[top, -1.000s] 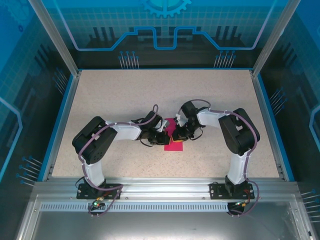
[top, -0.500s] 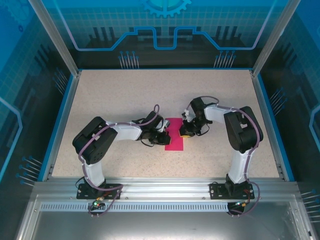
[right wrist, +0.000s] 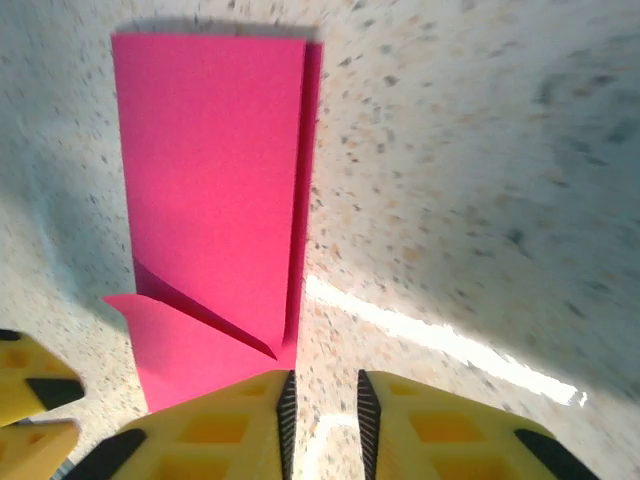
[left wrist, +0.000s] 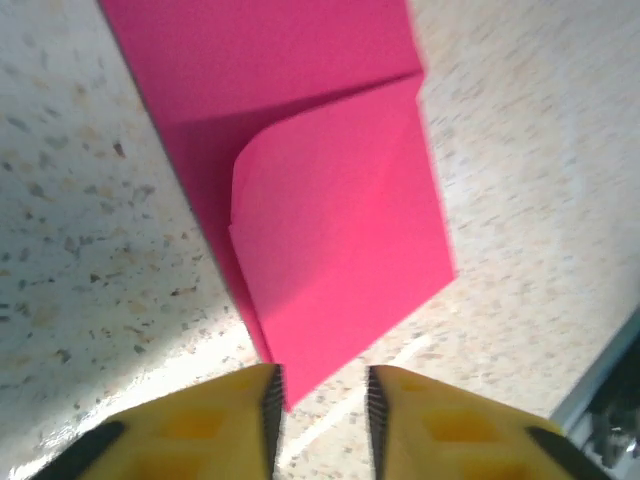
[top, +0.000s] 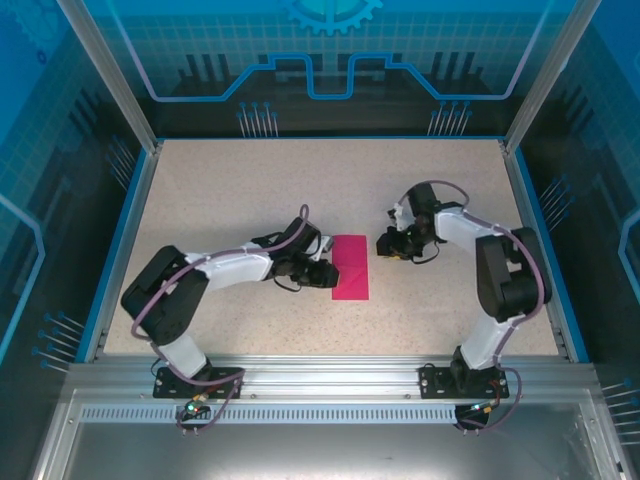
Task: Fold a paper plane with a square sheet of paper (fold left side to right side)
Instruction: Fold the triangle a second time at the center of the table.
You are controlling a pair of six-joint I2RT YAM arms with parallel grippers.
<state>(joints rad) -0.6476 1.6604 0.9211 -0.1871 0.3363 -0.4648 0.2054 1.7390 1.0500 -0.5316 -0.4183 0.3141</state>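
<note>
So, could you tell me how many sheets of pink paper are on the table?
1: a folded pink sheet, lying between the left gripper and right gripper. None seems hidden.

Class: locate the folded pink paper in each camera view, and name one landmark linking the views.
Top external: the folded pink paper lies at the centre of the table, between the arms.
Left wrist: upper middle, its corner pointing down between the left gripper tips.
Right wrist: left half, running top to bottom.
Shared landmark: the left gripper beside the paper; its yellow tips sit lower left in the right wrist view.
</note>
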